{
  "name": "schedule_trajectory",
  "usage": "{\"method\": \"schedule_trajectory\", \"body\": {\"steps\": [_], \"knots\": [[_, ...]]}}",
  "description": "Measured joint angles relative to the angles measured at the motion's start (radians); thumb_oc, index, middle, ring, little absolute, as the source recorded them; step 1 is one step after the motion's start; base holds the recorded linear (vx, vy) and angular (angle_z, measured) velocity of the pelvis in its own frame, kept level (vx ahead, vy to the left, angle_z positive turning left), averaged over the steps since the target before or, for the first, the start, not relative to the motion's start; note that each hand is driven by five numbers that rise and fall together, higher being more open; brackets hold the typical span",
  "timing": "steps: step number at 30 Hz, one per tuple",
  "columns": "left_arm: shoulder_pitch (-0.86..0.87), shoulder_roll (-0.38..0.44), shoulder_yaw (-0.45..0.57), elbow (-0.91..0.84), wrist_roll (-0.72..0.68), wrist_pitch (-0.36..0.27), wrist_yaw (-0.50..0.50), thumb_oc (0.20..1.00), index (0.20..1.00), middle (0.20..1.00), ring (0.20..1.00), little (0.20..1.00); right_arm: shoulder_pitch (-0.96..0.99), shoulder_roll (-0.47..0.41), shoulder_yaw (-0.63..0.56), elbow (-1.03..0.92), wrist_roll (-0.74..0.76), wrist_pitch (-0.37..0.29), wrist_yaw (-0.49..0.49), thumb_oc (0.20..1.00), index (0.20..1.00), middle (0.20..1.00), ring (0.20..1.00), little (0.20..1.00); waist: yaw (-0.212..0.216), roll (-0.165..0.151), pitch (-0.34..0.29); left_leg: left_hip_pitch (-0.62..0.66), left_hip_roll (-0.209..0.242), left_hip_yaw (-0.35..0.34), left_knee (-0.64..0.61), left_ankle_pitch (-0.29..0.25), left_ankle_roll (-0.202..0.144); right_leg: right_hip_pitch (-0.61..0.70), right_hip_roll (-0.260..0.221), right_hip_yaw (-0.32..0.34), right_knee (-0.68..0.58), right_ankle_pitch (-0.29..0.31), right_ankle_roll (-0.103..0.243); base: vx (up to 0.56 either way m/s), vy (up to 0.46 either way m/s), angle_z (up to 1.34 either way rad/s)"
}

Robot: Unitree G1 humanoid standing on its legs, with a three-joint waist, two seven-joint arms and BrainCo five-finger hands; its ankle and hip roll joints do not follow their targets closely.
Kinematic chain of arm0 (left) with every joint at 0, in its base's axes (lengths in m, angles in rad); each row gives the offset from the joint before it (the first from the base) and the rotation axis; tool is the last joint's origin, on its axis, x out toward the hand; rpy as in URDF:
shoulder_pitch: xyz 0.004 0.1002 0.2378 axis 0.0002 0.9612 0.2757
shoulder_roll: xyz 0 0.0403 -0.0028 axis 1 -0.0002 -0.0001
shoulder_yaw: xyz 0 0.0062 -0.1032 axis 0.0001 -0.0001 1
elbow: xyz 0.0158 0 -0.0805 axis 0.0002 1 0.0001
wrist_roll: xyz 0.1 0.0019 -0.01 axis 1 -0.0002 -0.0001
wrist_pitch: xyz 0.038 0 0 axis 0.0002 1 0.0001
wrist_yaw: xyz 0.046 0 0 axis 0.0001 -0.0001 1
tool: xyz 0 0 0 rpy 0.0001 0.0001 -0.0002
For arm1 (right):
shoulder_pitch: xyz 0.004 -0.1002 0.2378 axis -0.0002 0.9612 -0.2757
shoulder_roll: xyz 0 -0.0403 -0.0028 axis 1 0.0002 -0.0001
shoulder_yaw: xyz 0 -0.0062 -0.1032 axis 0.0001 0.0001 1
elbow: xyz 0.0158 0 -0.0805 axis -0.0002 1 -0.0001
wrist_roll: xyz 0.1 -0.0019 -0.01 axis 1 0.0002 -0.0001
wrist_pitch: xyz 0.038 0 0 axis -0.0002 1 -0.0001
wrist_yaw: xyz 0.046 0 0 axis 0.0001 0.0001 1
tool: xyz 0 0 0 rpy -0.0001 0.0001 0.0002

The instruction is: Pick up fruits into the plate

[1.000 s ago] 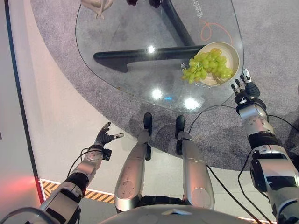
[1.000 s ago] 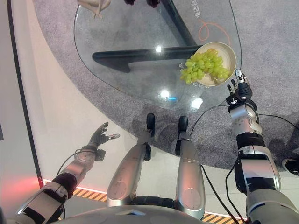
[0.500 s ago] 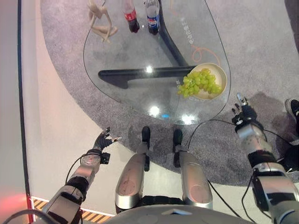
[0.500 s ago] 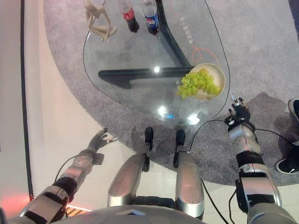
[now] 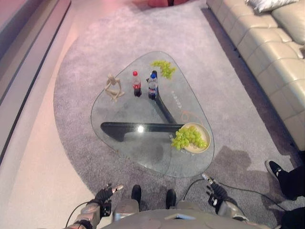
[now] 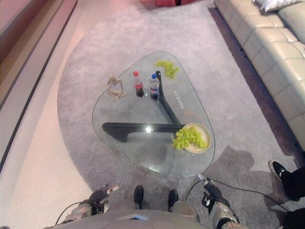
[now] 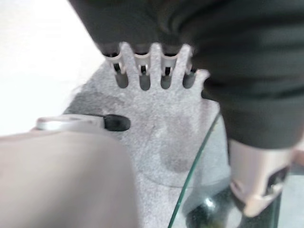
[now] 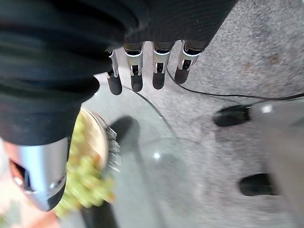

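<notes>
Standing back from the glass worktop (image 5: pixel 138 157), both hands hang empty, fingers relaxed: left hand (image 5: pixel 103 195), right hand (image 5: pixel 215 192). One grape bunch (image 5: pixel 189 137) fills the plate (image 5: pixel 204 147); another bunch (image 5: pixel 164 68) waits at 12 o'clock.

Left hand (image 5: pixel 104 194) and right hand (image 5: pixel 215 192) hang open, low.

The camera has pulled back; both hands, left hand (image 5: pixel 104 195) and right hand (image 5: pixel 215 192), have drawn away from the table (image 5: pixel 124 109).

Grapes (image 5: pixel 189 137) lie in the plate (image 5: pixel 204 148) on the table's (image 5: pixel 124 114) right.
</notes>
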Motion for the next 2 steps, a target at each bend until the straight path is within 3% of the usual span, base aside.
{"method": "schedule_trajectory", "body": {"steps": [2], "knots": [[0.018, -0.002, 0.022, 0.009, 0.001, 0.013, -0.011, 1.000, 1.000, 1.000, 1.000, 1.000, 0.032, 0.004, 0.025, 0.001, -0.051, 0.008, 0.001, 1.000, 1.000, 1.000, 1.000, 1.000, -0.001, 0.009, -0.027, 0.003, 0.000, 0.003, -0.004, -0.006, 0.002, 0.004, 0.000, 0.003, -0.002, 0.000, 0.000, 0.03, 0.055, -0.04]]}}
